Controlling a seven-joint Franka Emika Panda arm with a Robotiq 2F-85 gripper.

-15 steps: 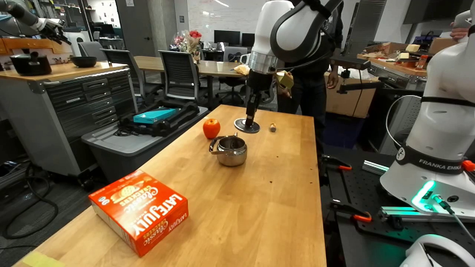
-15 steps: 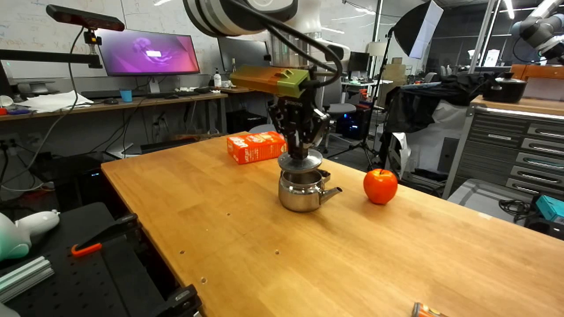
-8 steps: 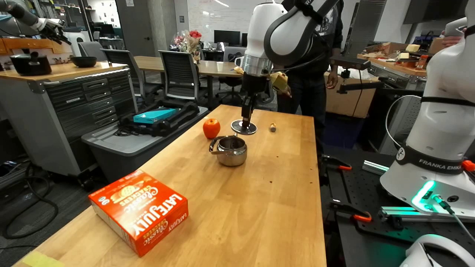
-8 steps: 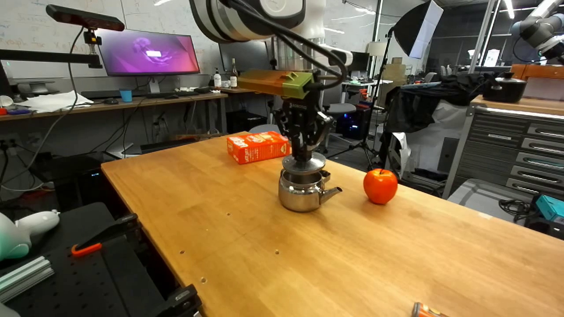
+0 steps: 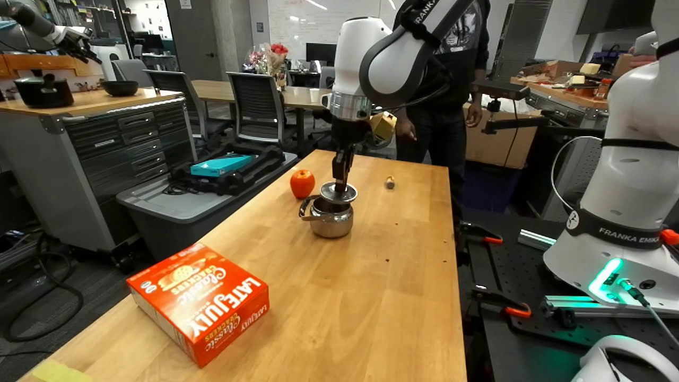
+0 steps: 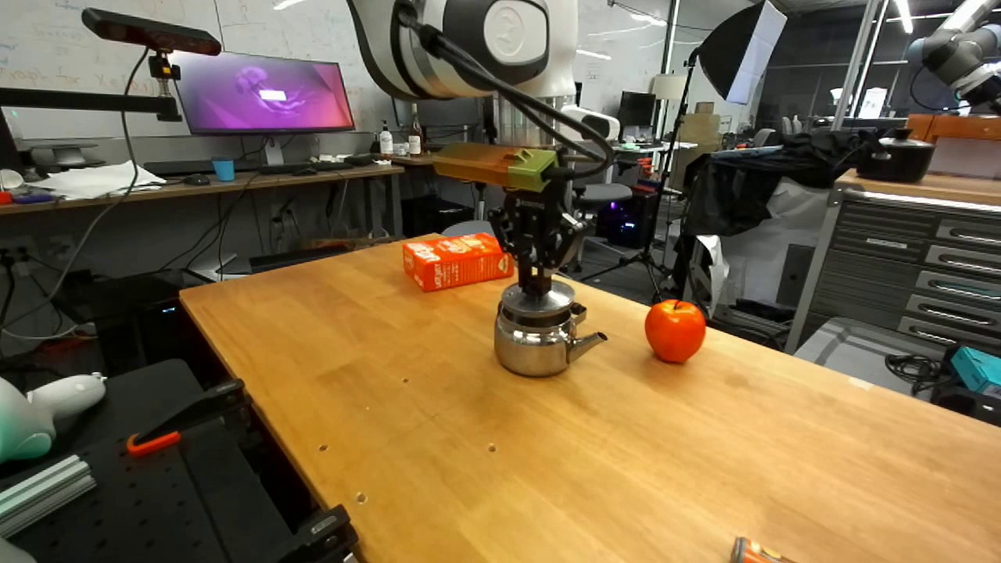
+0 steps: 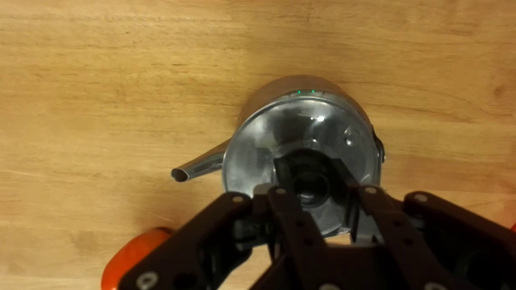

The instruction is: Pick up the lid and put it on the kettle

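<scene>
Your Robotiq gripper, drawn in narrow, holds the metal lid by its knob; the spouted steel kettle stands upright beneath, rim contact undetermined.

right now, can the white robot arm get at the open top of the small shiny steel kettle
Likely yes: its black gripper holds the round silvery metal lid over the steel kettle, whose handle leans aside, out of the way.

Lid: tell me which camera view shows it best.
The wrist view: it shows the lid large and from above, though the gripper covers part. Both exterior views show the lid smaller, from a lower angle, over the kettle.
</scene>
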